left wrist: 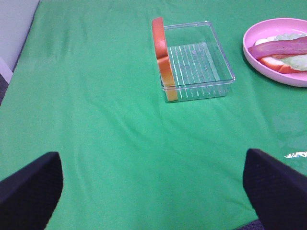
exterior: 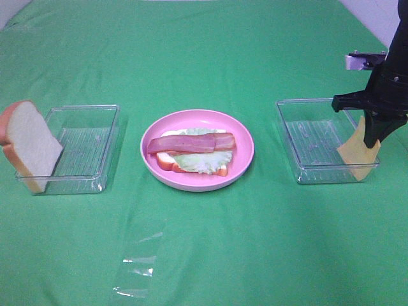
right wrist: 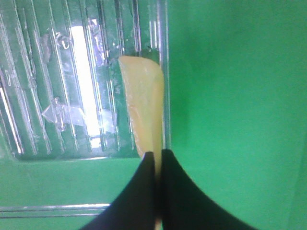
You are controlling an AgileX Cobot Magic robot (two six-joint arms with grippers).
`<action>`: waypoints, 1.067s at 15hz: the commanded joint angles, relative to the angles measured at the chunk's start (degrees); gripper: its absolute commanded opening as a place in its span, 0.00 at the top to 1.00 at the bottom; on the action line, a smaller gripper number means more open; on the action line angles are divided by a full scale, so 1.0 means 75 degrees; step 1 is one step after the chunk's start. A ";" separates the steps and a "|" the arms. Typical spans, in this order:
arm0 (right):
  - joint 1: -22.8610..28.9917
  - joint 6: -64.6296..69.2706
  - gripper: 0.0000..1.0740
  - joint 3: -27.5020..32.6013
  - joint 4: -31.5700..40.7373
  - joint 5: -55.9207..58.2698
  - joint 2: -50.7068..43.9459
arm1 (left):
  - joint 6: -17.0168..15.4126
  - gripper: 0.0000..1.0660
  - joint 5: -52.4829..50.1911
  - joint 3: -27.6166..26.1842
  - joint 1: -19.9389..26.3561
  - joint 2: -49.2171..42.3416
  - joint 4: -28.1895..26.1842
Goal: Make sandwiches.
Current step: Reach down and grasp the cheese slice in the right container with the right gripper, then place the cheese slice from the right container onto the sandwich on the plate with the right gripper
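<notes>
Covering the cheese square's [exterior: 359,158] top edge: the clamped right gripper [exterior: 371,139].

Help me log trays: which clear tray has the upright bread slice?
The left tray: a bread slice tilts at its outer end; the right tray has none.

The high camera looks down from far off at the whole green table [exterior: 204,51]. It sees the pink plate [exterior: 197,186] in the middle, the left tray [exterior: 86,107] and the right tray [exterior: 306,102]. The left wrist camera sits low and far back. It looks ahead past the left tool [left wrist: 153,191] and shares the left tray, the bread [left wrist: 160,43] and the pink plate with the high view. The right wrist camera is very near. It looks along the right tool [right wrist: 157,155] at the cheese [right wrist: 144,105] and a corner of the right tray. The high view sees those too.
</notes>
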 commanded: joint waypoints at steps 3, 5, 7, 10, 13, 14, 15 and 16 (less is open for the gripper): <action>-0.0015 -0.0015 1.00 0.0008 0.0306 0.0328 -0.0535 | -0.0031 0.12 -0.0115 0.0023 -0.0069 -0.0138 -0.0069; -0.0015 -0.0031 1.00 0.0008 0.0810 0.0336 -0.1024 | -0.0031 0.12 -0.0115 0.0023 -0.0069 -0.0138 -0.0069; -0.0015 -0.0458 1.00 0.0008 0.1963 0.0122 -0.1597 | -0.0031 0.12 -0.0115 0.0023 -0.0069 -0.0138 -0.0069; 0.0619 -0.2376 1.00 0.0008 0.5157 -0.0359 -0.1658 | -0.0031 0.12 -0.0115 0.0023 -0.0069 -0.0138 -0.0069; 0.1543 -0.2765 1.00 0.0000 0.6157 -0.1108 -0.1314 | -0.0031 0.12 -0.0115 0.0023 -0.0069 -0.0138 -0.0069; 0.1872 -0.2872 1.00 0.0000 0.6463 -0.1329 -0.1146 | -0.0038 0.12 -0.0115 0.0023 -0.0069 -0.0138 -0.0069; 0.2154 -0.2895 1.00 0.0000 0.6677 -0.1574 -0.0940 | -0.0038 0.12 -0.0115 0.0023 -0.0069 -0.0138 -0.0069; 0.2338 -0.2895 1.00 0.0000 0.6830 -0.1757 -0.0749 | -0.0038 0.12 -0.0115 0.0023 -0.0069 -0.0138 -0.0069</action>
